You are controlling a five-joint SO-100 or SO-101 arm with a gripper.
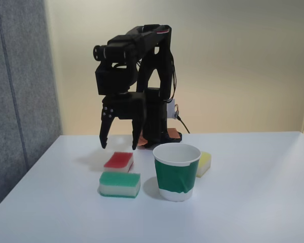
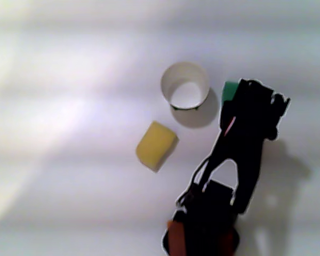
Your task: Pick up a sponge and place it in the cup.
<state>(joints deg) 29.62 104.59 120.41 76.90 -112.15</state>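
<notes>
The sponge (image 1: pixel 118 161), red on top and white below, lies flat on the white table in the fixed view. My black gripper (image 1: pixel 119 147) hangs just above it, open, one finger over each side and nothing between them. The cup (image 1: pixel 176 174), white with a dark green band, stands upright and empty to the sponge's right. From above, in the other view, the cup (image 2: pixel 168 74) is open-mouthed and the black arm (image 2: pixel 245 138) covers the sponge.
A green-topped sponge (image 1: pixel 120 184) lies just in front of the red one, and its corner (image 2: pixel 229 90) peeks out beside the arm. A pale yellow sponge (image 1: pixel 204 163) (image 2: pixel 156 145) sits behind the cup. A grey panel (image 1: pixel 15 101) stands at the left.
</notes>
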